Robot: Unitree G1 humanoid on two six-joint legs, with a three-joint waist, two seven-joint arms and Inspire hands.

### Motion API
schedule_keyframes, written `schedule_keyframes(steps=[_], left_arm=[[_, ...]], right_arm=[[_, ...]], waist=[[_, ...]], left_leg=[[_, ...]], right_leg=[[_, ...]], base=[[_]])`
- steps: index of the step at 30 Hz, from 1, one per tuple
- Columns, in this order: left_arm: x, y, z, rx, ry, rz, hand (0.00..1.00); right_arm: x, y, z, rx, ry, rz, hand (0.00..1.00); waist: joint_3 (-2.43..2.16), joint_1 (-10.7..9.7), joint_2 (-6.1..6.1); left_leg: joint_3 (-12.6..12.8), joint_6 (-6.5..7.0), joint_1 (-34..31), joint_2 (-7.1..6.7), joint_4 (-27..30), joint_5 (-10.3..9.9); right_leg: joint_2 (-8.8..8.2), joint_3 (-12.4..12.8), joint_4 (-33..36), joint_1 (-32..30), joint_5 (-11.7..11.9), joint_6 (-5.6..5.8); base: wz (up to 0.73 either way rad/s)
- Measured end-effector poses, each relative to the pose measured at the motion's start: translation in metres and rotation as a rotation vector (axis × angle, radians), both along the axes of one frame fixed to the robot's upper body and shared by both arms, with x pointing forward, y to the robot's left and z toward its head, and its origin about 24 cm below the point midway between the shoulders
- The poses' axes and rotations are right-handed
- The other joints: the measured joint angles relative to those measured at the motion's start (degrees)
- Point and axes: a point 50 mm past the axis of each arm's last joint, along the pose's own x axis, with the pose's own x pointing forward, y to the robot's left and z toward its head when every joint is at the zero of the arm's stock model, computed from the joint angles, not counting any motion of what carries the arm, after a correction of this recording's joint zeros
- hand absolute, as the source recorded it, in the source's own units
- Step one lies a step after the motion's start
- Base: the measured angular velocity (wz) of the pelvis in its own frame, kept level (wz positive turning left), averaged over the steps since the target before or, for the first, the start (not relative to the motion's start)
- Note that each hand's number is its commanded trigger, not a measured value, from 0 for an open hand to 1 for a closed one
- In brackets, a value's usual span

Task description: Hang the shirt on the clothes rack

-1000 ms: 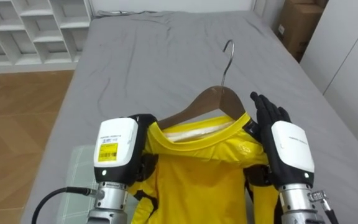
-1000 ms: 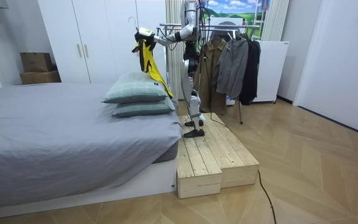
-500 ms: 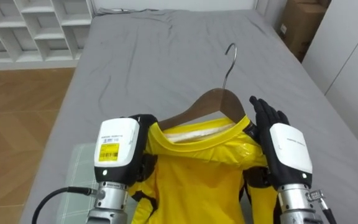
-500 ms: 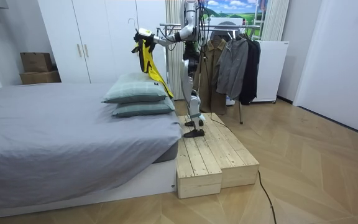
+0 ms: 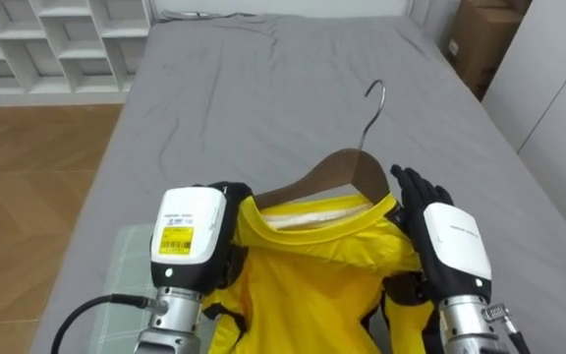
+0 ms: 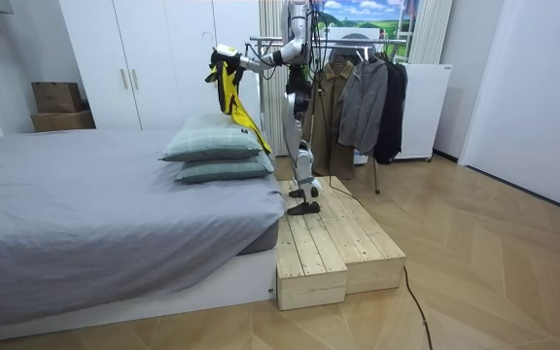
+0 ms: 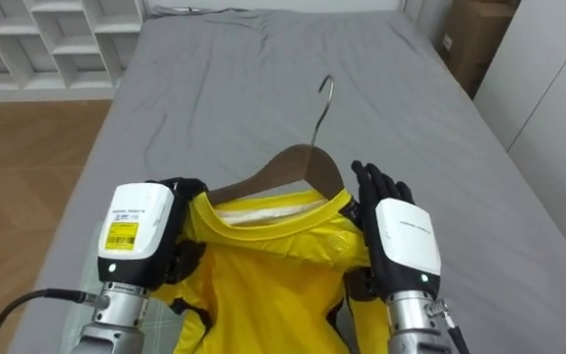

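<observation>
Item: yellow T-shirt [image 5: 312,270], already threaded onto a wooden hanger [image 5: 337,169]. The collar sat round the hanger's neck, and the metal hook [image 5: 373,106] stood free above it, leaning a little to the right. I saw it held up in the air in front of the robot's chest, above the grey bed [image 5: 263,79] and clear of the sheet.

Condition: glossy cloth, bright yellow with a pale inner neckband. It was bunched and creased below the collar, and the body hung down between the forearms.

Holders: the left hand [image 5: 193,236] was at the shirt's left shoulder. I could not tell its grip. The right hand [image 5: 438,231] was flat against the right shoulder, with its fingers [image 5: 416,187] straight and pointing up beside the hanger.

Progress: I judged the dressing of the hanger done. Hanging remained, since the hook rested on nothing yet.

Surroundings: in the room view the robot stood on a wooden platform [image 6: 329,243] at the bed's foot end, next to two stacked pillows [image 6: 212,151]. The clothes rack [image 6: 358,41], with coats [image 6: 363,102] on it, was just behind the robot. I reckoned it would need to turn round before the hook could reach the rail.
</observation>
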Motion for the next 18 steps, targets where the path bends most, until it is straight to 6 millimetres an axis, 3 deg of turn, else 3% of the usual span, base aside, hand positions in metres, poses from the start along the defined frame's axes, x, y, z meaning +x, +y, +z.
schedule_keyframes(steps=[18], left_arm=[[0.0004,0.0025,0.0007,0.0,-0.009,0.017,1.0]], right_arm=[[0.0006,-0.0033,-0.0044,0.045,0.071,-0.034,1.0]], waist=[[-0.12,-0.16,0.19]], left_leg=[[-0.06,0.0,0.06,-0.01,0.13,0.0]], right_leg=[[-0.02,-0.01,0.0,0.17,0.0,0.0]], base=[[0.0]])
